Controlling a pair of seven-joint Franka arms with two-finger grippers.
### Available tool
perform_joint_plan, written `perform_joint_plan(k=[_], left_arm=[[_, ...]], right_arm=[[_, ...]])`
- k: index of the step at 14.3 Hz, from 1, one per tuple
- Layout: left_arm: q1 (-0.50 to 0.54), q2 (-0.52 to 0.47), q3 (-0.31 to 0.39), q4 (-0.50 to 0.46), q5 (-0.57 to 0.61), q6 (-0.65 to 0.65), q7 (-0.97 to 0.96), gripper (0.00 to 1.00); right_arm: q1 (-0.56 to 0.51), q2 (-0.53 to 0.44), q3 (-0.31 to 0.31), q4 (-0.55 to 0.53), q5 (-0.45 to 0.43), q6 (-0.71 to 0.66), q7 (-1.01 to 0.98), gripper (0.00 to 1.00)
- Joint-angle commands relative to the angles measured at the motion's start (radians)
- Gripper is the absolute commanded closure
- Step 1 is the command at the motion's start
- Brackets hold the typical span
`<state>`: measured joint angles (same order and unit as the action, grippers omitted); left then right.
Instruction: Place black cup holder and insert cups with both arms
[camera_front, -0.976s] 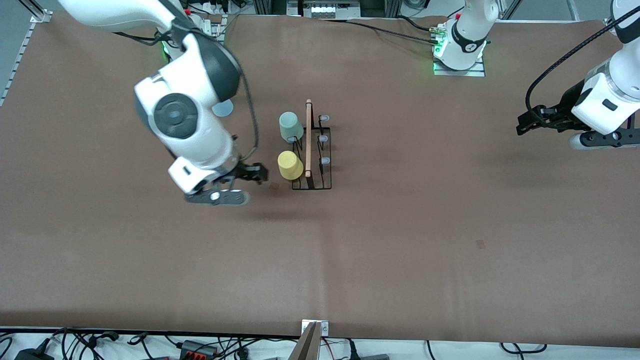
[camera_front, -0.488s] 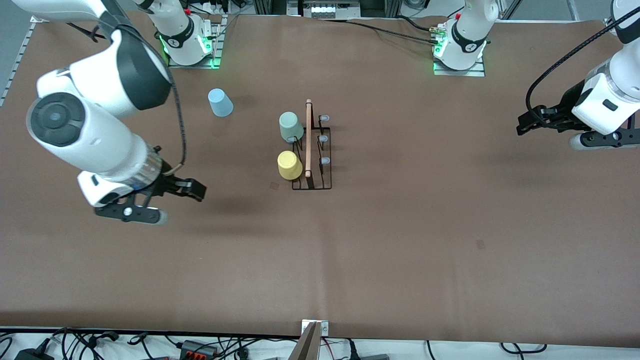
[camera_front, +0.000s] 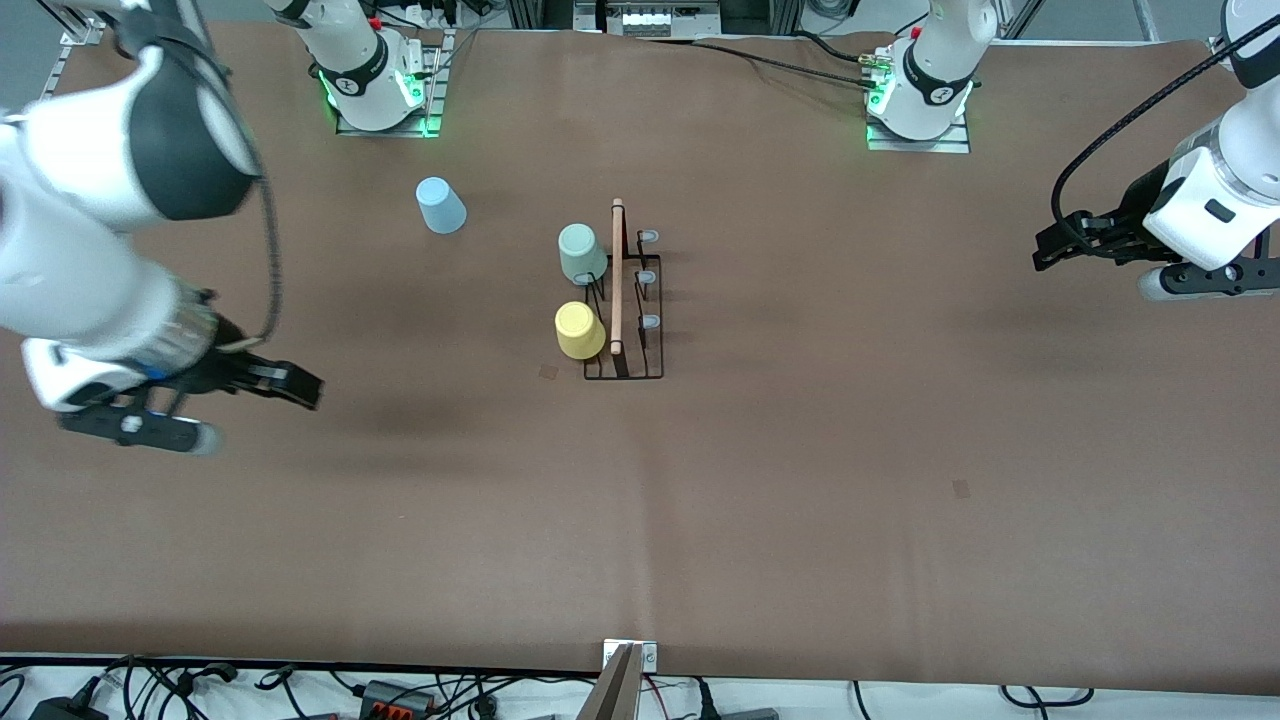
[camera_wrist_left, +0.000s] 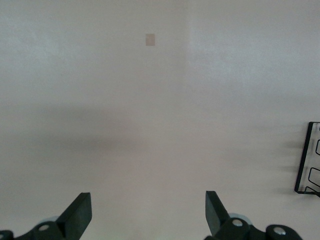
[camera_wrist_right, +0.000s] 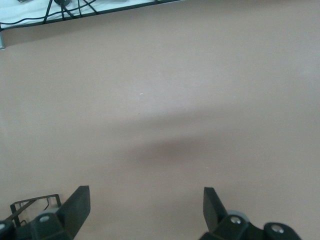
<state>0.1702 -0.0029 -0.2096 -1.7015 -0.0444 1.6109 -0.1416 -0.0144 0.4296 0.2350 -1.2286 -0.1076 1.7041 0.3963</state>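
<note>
The black cup holder (camera_front: 625, 320) stands at mid-table, its wooden rod along the top. A mint green cup (camera_front: 581, 252) and a yellow cup (camera_front: 579, 330) sit on its pegs on the side toward the right arm's end. A light blue cup (camera_front: 440, 205) stands alone on the table, farther from the front camera and toward the right arm's end. My right gripper (camera_front: 298, 387) hangs open and empty over bare table, well clear of the holder (camera_wrist_right: 35, 205). My left gripper (camera_front: 1042, 255) waits open and empty at its own end; the holder's edge (camera_wrist_left: 309, 160) shows in its wrist view.
A brown mat (camera_front: 800, 520) covers the table. A small square patch (camera_front: 961, 488) lies on it toward the left arm's end. Cables and a power strip (camera_front: 400, 695) lie along the edge nearest the front camera. The arm bases (camera_front: 370, 80) stand along the farthest edge.
My right arm has swung away from the yellow cup toward its own end of the table, uncovering the light blue cup. The left arm has not moved.
</note>
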Motion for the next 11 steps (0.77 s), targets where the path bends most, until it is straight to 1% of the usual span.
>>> perform_joint_plan(k=[1, 3, 5, 7, 10, 11], left_arm=[[0.008, 0.006, -0.004, 0.013, -0.012, -0.013, 0.016, 0.00], [0.008, 0.006, -0.004, 0.013, -0.012, -0.013, 0.016, 0.00], [0.008, 0.006, -0.004, 0.013, -0.012, -0.013, 0.016, 0.00], [0.008, 0.006, -0.004, 0.013, -0.012, -0.013, 0.016, 0.00], [0.008, 0.006, -0.004, 0.013, -0.012, -0.013, 0.016, 0.00], [0.008, 0.006, -0.004, 0.013, -0.012, -0.013, 0.016, 0.00]], right_arm=[[-0.018, -0.087, -0.045, -0.109, 0.031, 0.045, -0.039, 0.00], [-0.001, -0.103, -0.129, -0.107, 0.049, 0.040, -0.098, 0.00], [-0.007, -0.117, -0.183, -0.107, 0.100, 0.026, -0.201, 0.00], [-0.009, -0.130, -0.238, -0.107, 0.123, 0.000, -0.333, 0.00], [-0.018, -0.155, -0.244, -0.106, 0.114, -0.104, -0.361, 0.00], [-0.019, -0.164, -0.246, -0.107, 0.114, -0.110, -0.385, 0.00]])
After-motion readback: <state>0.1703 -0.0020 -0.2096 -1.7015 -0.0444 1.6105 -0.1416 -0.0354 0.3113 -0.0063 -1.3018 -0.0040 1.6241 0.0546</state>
